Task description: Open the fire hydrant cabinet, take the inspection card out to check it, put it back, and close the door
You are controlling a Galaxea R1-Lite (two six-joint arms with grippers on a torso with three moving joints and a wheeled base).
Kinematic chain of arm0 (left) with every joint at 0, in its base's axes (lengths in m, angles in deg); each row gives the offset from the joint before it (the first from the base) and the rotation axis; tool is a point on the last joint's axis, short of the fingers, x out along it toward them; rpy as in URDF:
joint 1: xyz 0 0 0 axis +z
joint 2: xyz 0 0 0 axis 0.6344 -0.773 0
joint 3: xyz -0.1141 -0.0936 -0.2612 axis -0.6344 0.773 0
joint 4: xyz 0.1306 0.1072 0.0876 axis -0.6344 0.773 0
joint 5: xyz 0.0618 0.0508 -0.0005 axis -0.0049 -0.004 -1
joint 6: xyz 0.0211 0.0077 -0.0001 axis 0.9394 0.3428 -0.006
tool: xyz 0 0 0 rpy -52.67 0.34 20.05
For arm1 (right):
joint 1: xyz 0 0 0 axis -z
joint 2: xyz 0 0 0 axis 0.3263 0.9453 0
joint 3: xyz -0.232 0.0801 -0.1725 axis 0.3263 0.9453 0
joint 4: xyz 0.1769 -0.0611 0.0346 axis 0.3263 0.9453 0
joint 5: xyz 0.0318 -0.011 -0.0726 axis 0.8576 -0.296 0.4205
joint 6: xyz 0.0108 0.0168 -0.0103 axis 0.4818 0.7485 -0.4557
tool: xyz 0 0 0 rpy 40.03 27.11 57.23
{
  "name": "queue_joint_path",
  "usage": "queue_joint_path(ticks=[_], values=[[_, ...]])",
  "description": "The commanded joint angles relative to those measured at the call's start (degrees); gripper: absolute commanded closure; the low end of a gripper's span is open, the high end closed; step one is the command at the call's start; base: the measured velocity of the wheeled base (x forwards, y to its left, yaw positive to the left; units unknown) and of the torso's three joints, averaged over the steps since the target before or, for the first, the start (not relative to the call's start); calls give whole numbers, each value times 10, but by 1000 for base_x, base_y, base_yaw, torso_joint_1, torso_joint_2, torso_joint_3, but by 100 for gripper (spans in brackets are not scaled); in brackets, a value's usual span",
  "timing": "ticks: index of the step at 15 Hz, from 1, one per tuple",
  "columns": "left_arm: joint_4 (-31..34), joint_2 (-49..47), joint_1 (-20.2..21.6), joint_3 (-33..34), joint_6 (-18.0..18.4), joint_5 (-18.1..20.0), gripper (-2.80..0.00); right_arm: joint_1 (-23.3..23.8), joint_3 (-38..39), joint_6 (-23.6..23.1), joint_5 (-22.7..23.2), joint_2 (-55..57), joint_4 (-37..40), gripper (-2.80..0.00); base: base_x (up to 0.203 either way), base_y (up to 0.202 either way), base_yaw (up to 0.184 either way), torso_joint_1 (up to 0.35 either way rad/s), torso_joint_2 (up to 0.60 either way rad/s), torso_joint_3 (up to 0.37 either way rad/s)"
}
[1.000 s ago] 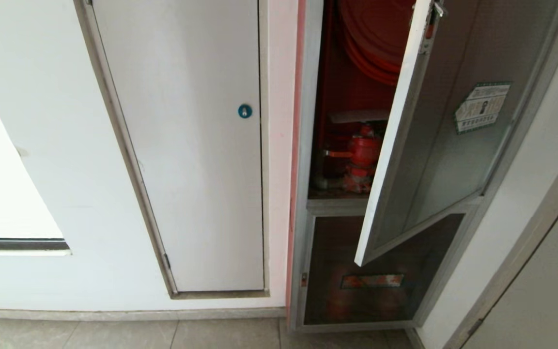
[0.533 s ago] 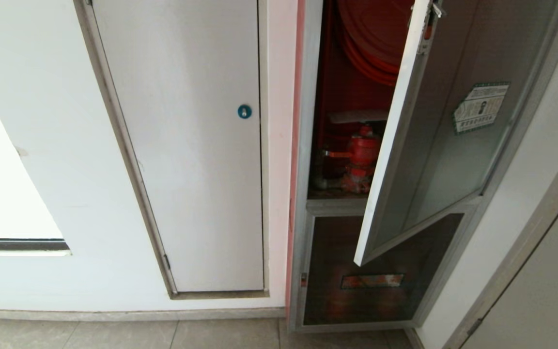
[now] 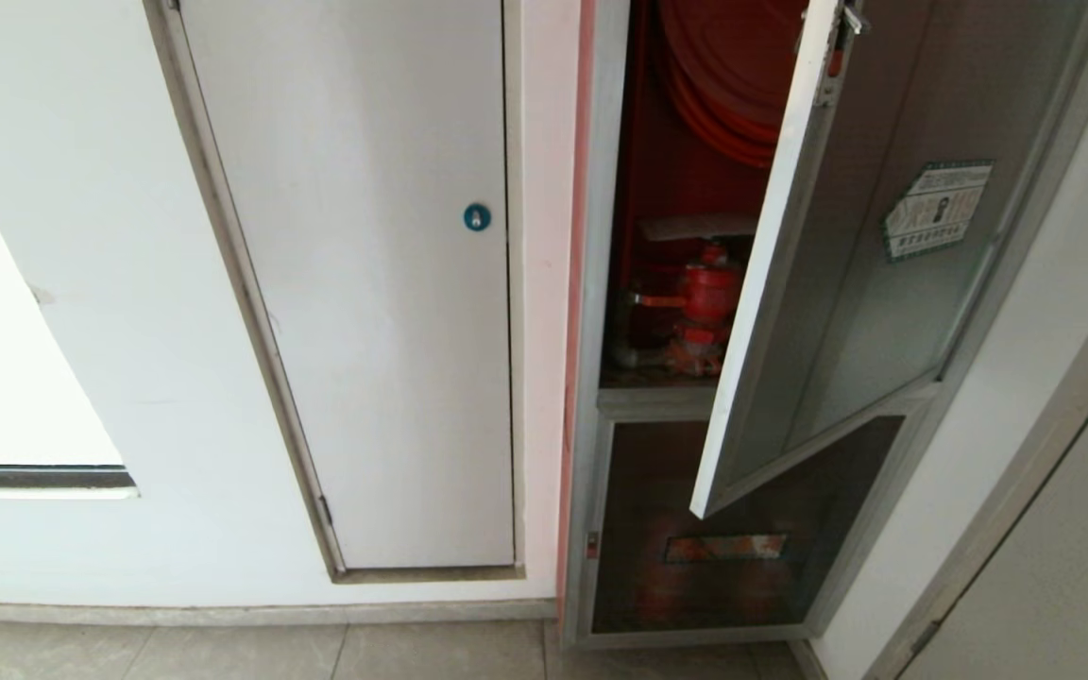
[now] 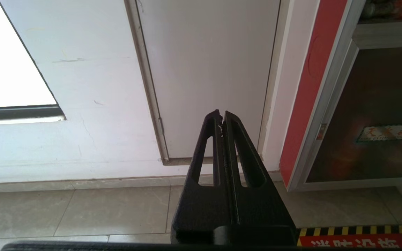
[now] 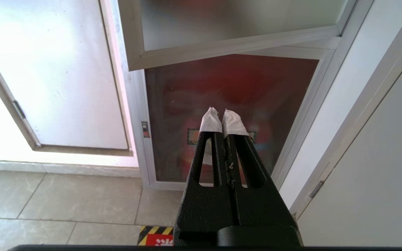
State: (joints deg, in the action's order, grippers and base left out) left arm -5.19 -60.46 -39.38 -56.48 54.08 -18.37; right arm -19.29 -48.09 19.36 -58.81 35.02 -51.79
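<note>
Hanging low over the beige tiled floor (image 4: 82, 209), the left gripper (image 4: 221, 116) and the right gripper (image 5: 222, 115) are both pressed closed and empty. Beyond them the fire hydrant cabinet (image 3: 591, 283) stands in the white wall (image 3: 81, 331), its door (image 3: 846, 255) swung partly open. Deeper inside, the inspection card (image 3: 700, 227) lies flat above the red valve (image 3: 706, 302).
</note>
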Motion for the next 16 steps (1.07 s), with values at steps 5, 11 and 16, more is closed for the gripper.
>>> queue_joint_path(ticks=[5,11,16], values=[[0,-1,0,4,0,0,0,0,0,-1,0,0,0,0,0,0,0,0,0,0],[0,0,0,4,0,0,0,0,0,-1,0,0,0,0,0,0,0,0,0,0],[0,0,0,4,0,0,0,0,0,-1,0,0,0,0,0,0,0,0,0,0]])
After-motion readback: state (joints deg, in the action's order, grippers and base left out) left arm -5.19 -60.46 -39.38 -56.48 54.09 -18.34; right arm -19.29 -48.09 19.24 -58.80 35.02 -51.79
